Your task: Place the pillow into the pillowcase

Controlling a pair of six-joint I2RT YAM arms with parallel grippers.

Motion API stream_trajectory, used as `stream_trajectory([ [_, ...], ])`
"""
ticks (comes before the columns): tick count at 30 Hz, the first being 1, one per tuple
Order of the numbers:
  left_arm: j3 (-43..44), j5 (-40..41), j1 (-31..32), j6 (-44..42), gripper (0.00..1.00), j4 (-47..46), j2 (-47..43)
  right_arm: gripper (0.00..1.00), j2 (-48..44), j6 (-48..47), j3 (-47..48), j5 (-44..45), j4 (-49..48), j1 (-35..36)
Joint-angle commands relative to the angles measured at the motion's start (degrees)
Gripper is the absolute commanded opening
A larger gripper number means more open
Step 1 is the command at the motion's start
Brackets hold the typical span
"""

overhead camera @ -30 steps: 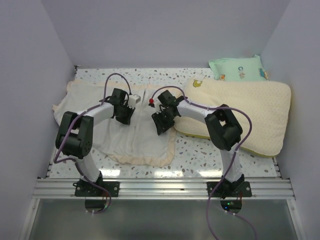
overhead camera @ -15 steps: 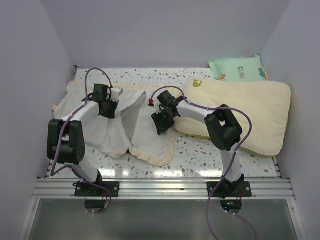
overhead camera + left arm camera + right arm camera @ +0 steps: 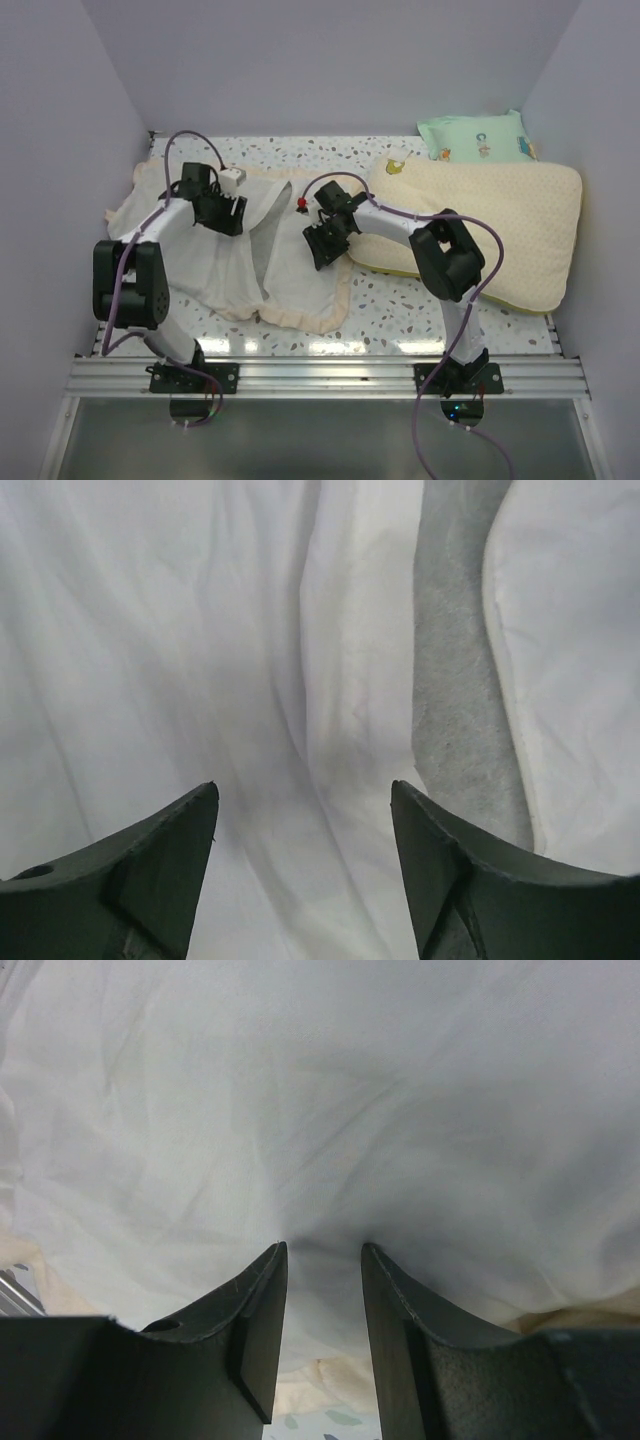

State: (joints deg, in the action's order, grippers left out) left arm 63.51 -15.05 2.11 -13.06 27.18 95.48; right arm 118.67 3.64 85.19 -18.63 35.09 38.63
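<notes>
Overhead, the large limp fabric pillowcase, pale cream on its upper face with cream ruffled trim, lies crumpled over the left half of the speckled counter, reaching from the left edge to about the middle. The flat rectangular pale cream-yellow quilted pillow lies along the right edge, its left end near the case's right-hand trim. A small mint-green cartoon-print pillow sits in the far right corner, just beyond the cream pillow's far edge. The left arm bends in from the left edge and puts the left jaws over the far part of the pillowcase. The right arm reaches across the pillow's left end, with the right jaws at the case's right-hand border, between case and pillow.

From the left wrist, the left jaws stand wide apart with nothing between them, above white cloth that runs in long creases. A grey plush strip shows at the right between 2 white layers.

From the right wrist, the right jaws are part open. The white cloth lies loose beneath them, so they don't pinch the pillowcase. A bit of speckled counter shows at the bottom.
</notes>
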Motion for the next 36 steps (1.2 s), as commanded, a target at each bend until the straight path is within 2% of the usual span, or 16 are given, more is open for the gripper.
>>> stream_trajectory([
  [1, 3.5, -4.5, 0.6, -1.0, 0.76, 0.9, -4.9, 0.41, -0.1, -1.6, 0.4, 3.1, 1.5, -0.1],
  [5, 3.6, 0.5, 5.1, -2.3, 0.79, 1.1, -5.2, 0.41, -0.2, -1.6, 0.3, 3.1, 1.4, -0.1],
  [9, 4.1, 14.2, 11.7, 0.4, 0.79, -1.3, -2.1, 0.41, -0.1, -1.3, 0.4, 3.5, 1.4, -0.1],
  [12, 5.4, 21.9, 14.2, 2.5, 0.78, -0.9, 1.4, 0.41, 0.2, -1.1, 0.5, 4.0, 1.3, -0.1],
  [16, 5.8, 32.2, 16.6, 2.9, 0.76, -1.3, 4.1, 0.41, 0.6, -1.1, 0.7, 4.7, 1.1, -0.1],
  [21, 6.6, 39.5, 17.0, 2.2, 0.73, -1.2, 6.6, 0.41, 1.6, -1.5, 1.0, 7.3, 1.2, -0.1],
  [26, 6.5, 42.9, 16.9, 2.2, 0.67, -2.7, 6.4, 0.41, 1.4, -1.4, -0.2, 8.5, 0.0, -0.2],
  [29, 5.6, 43.3, 16.9, 1.8, 0.59, -3.7, 4.6, 0.41, 1.5, -1.4, -0.4, 8.7, 0.1, -0.1],
  [31, 5.2, 39.9, 16.9, 1.7, 0.55, -3.8, 3.8, 0.41, 1.4, -1.4, -0.5, 8.6, -0.1, -0.1],
  [36, 5.8, 34.7, 17.0, 1.5, 0.55, -3.4, 5.7, 0.41, 1.3, -1.4, -0.3, 8.1, -0.1, -0.1],
])
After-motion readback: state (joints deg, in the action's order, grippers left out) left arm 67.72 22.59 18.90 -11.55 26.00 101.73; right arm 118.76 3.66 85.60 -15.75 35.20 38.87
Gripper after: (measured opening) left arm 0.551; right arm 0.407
